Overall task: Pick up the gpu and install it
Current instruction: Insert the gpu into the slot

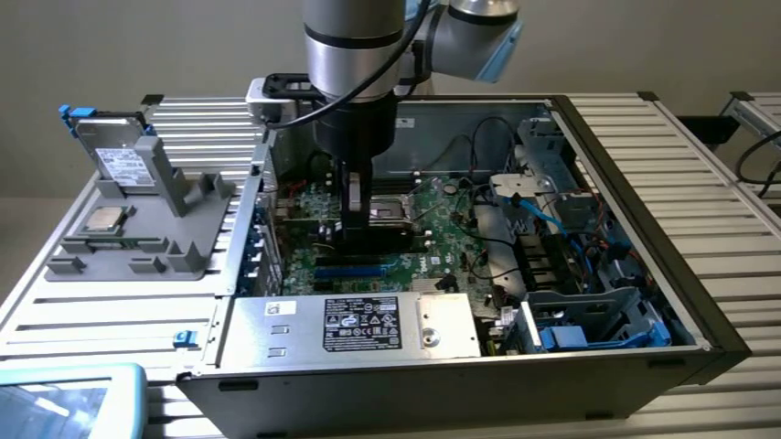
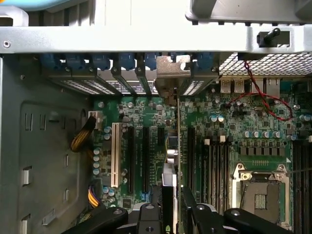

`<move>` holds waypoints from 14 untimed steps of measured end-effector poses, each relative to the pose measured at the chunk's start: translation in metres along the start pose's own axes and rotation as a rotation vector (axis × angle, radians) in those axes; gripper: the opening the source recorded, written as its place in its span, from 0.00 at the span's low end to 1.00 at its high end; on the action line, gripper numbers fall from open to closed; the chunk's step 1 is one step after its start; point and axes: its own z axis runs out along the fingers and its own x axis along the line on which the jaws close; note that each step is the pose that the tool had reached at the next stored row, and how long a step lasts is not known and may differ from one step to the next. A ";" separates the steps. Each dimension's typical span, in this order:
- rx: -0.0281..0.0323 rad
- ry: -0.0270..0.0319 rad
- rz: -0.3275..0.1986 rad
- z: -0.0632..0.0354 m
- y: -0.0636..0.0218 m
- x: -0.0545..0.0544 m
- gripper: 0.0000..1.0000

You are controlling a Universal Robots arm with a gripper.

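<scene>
Gripping the gpu (image 2: 169, 176) upright over the motherboard (image 2: 243, 122), the hand (image 2: 170, 210) was clamped on it; pickup done, seating unconfirmed.

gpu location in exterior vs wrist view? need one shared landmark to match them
Exterior view: gpu on edge inside the open case, under the gripper, in front of the CPU socket.
Wrist view: gpu edge-on, running from the gripper to the rear slot brackets.
Shared landmark: the CPU socket, beside the card in both.
</scene>
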 end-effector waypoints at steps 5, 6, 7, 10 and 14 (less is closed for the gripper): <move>0.0001 0.0000 0.000 0.0091 0.0004 0.000 0.27; 0.0001 0.0000 0.000 0.0106 0.0003 0.000 0.27; 0.0000 0.0000 0.000 0.0121 0.0003 0.000 0.27; -0.0002 0.0002 0.000 0.0144 0.0003 0.000 0.27; 0.0000 -0.0001 0.000 0.0145 0.0002 -0.001 0.27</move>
